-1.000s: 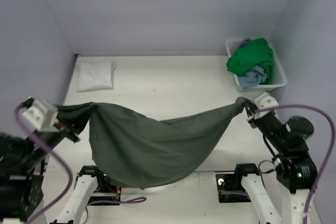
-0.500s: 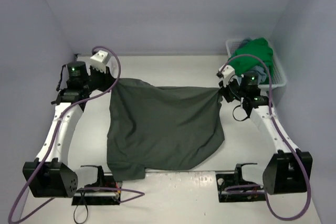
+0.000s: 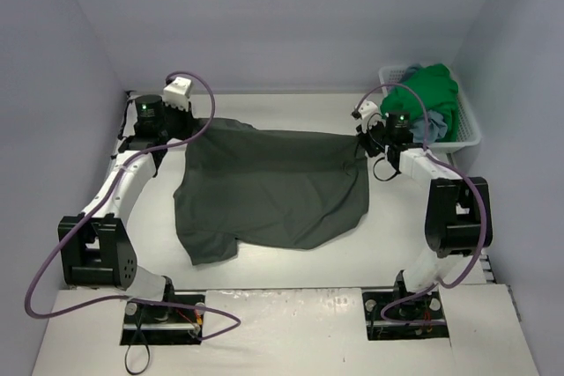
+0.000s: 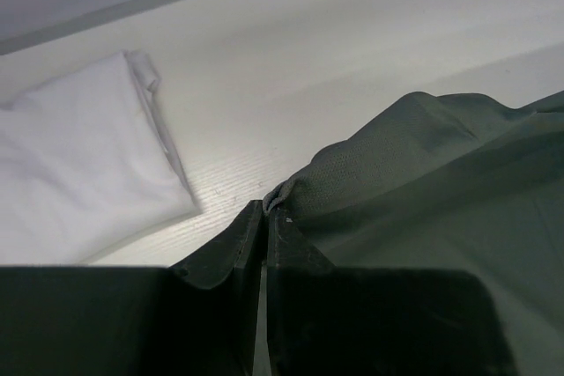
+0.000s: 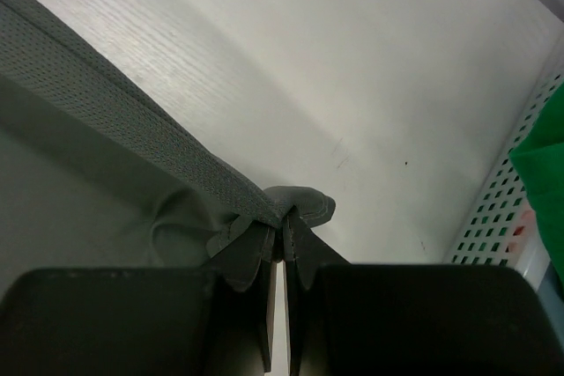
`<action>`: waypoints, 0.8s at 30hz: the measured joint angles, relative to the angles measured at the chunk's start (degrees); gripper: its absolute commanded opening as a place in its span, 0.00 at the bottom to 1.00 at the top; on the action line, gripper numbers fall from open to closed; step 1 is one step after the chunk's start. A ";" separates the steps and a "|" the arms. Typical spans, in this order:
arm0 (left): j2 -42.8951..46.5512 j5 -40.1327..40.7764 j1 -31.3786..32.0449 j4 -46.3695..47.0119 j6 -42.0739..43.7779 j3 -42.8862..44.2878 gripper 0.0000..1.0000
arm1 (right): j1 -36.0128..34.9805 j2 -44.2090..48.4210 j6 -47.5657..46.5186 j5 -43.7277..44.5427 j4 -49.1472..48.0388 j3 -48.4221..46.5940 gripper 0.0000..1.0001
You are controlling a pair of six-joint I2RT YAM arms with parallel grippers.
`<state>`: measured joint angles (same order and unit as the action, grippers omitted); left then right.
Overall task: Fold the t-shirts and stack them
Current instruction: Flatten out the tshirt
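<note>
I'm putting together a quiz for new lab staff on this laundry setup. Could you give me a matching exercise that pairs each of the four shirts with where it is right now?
1 white shirt
2 dark grey shirt
3 green shirt
4 blue shirt

A in the basket, underneath another shirt
B folded, far left of the table
C on top in the basket
D spread out mid-table

Pairs: 1-B, 2-D, 3-C, 4-A

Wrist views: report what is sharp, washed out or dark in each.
Left wrist: the left gripper is a dark, unlit mass; the white t-shirt is bright, nearly featureless. Right wrist: the weave of the olive t-shirt is crisp; the right gripper is near-black.
</note>
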<state>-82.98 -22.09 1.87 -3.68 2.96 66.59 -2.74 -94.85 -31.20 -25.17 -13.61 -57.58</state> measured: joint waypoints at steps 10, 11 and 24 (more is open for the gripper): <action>2.16 -1.07 0.66 2.38 -0.09 -3.85 0.00 | -2.64 -3.85 0.15 1.60 0.57 -1.05 0.00; 3.52 -2.14 0.66 1.62 -0.07 -5.27 0.00 | -3.19 -3.21 -0.52 1.40 2.25 -1.01 0.00; 15.69 -25.57 2.38 -39.32 20.26 -8.61 0.18 | -8.26 16.26 -10.69 -1.73 30.56 1.66 0.17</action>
<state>-67.29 -47.66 4.25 -43.00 23.22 57.98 -11.00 -78.59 -41.89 -26.89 16.95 -55.92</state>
